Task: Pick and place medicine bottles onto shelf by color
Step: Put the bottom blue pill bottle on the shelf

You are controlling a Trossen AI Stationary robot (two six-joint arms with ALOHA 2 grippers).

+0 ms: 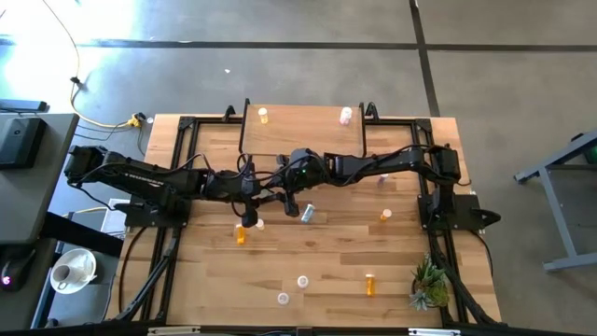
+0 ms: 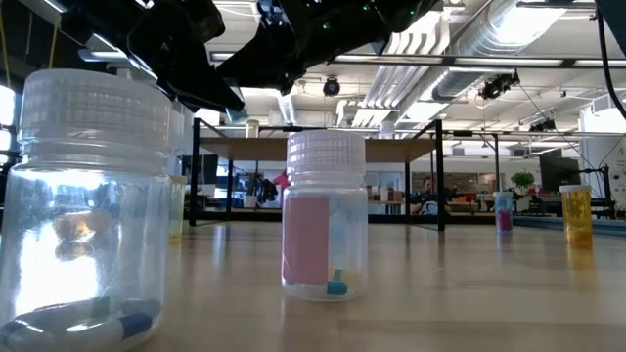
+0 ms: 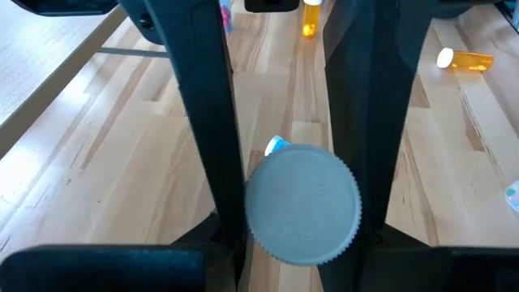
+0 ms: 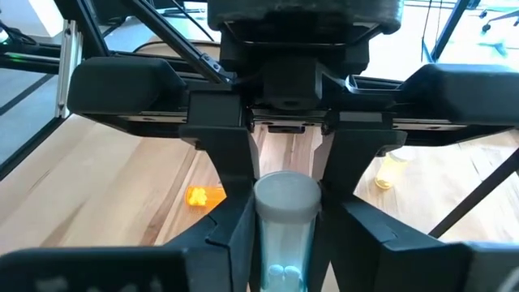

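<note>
Wooden slats of the bench (image 1: pixel 317 271) carry scattered bottles while both end effectors meet mid-bench, left end effector (image 3: pixel 302 195) clenched on a bottle (image 3: pixel 302 204) and right end effector (image 4: pixel 285 219) closing round the same one, risking a dropped handover

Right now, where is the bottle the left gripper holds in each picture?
High view: hidden where both arms meet, mid-table.
Low view: not visible.
Left wrist view: held bottle, cap toward camera, low centre.
Right wrist view: bottom centre, upright.
Shared landmark: left gripper clamping it.
</note>
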